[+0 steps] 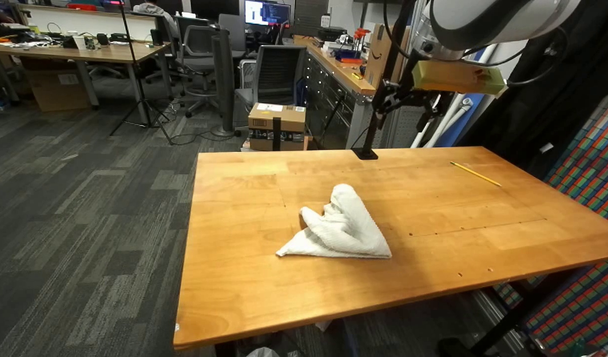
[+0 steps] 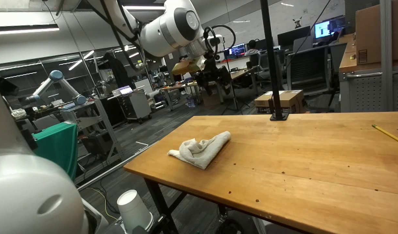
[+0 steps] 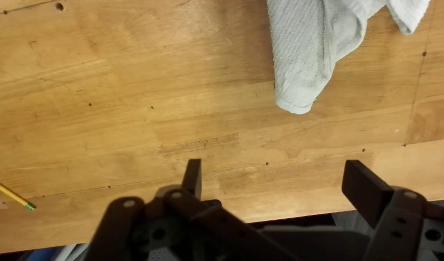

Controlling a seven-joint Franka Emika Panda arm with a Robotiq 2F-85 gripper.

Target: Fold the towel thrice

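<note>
A white towel (image 1: 361, 230) lies on the wooden table (image 1: 244, 287), loosely folded and crumpled. Its outline is roughly triangular, with one raised fold in the middle. It also shows in an exterior view (image 2: 205, 152). In the wrist view the towel (image 3: 301, 65) is at the top right, partly cut off by the frame edge. My gripper (image 3: 272, 161) is open, with its two fingers wide apart and nothing between them. In both exterior views the gripper (image 1: 404, 119) (image 2: 217, 88) hangs well above the table, apart from the towel.
A yellow pencil (image 1: 475, 173) lies on the table; it also shows in the wrist view (image 3: 12, 194). A black post (image 1: 365, 152) stands at a table edge, and the gripper is close to it in an exterior view. A cardboard box (image 1: 276, 126) stands beyond that edge.
</note>
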